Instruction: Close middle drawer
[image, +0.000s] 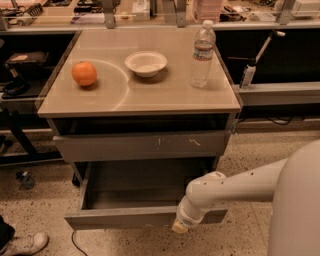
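The middle drawer (120, 218) stands pulled well out of the cabinet (227, 107), its plain grey front facing the camera low in the view and its shallow interior open to sight. That front runs nearly the full width of the cabinet. Above it sits another drawer (100, 146), its front marked with a few small white scratches, and this one is out only slightly, with a dark gap between it and the top.

The arm (240, 186) reaches in from the lower right, white and rounded, bending down towards the drawer. The gripper (180, 227) is at the right part of the middle drawer's front, over its lower edge — whether it touches the metal cannot be made out. Only the wrist and a pale yellowish tip show, so I cannot tell if the tool is open or closed (nothing is seen in its hold). Part of the robot's body (300, 210) fills the lower right corner.

On the cabinet's tan top are three things, all apart from one another: an orange (84, 73) at the left, a white bowl (146, 63) near the middle, and a clear water bottle (202, 55) standing upright at the right. The floor (40, 210) is speckled, and a shoe (25, 244) shows at the lower left edge.
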